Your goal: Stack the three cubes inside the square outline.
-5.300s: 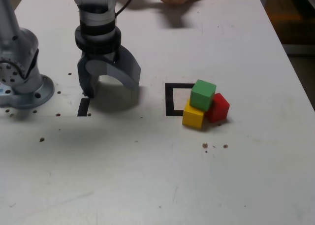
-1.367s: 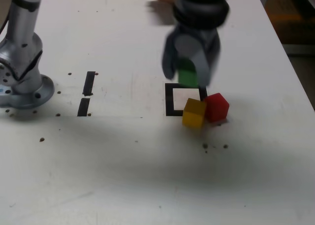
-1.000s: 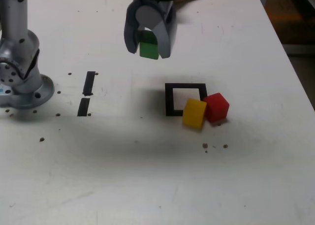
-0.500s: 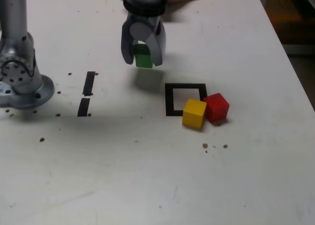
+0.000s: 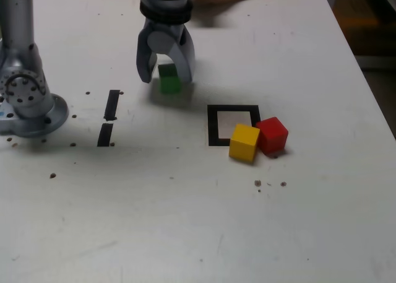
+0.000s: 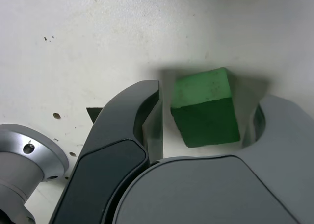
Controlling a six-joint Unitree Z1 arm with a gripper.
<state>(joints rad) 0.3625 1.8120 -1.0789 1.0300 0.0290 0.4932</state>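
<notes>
Straddling the green cube (image 5: 169, 80), the gripper (image 5: 166, 65) stood spread, with a gap beside each finger. The cube sat at 10 o'clock from the square outline (image 5: 213, 127), outside it.

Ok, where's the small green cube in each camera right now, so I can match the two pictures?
Exterior view: the small green cube sits on the white table between the grey gripper's jaws, outside the black tape square outline, toward that view's upper left of it.
Wrist view: the cube fills the middle, with gaps to both jaws.
Shared landmark: the gripper straddling the cube.
</notes>
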